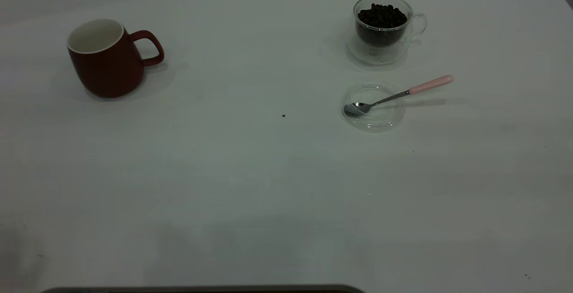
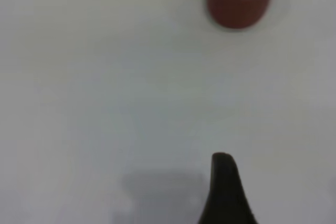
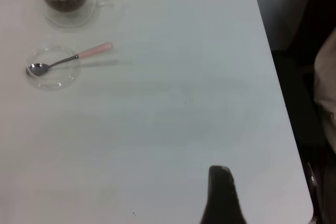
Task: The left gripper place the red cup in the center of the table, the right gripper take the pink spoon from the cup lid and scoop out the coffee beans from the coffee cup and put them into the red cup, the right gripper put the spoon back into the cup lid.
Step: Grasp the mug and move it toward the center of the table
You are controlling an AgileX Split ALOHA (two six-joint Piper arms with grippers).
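Jaws of the left gripper (image 2: 227, 192) show only as one dark finger above bare bench (image 1: 250, 185), well apart from the red cup (image 1: 107, 60); whether they are spread cannot be told. Likewise the right gripper (image 3: 223, 198), one finger visible, far from the cup lid (image 1: 374, 107). Resting in that lid is the pink spoon (image 1: 403, 93), handle jutting over the rim. Just beyond stands the coffee cup (image 1: 385, 26), full of coffee beans (image 1: 382, 15).

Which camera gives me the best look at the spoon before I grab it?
The exterior view: the spoon shows clearly, bowl in the lid, pink handle sticking out over the rim. The right wrist view shows it too, but nearer the edge of the picture. The left wrist view doesn't show it.
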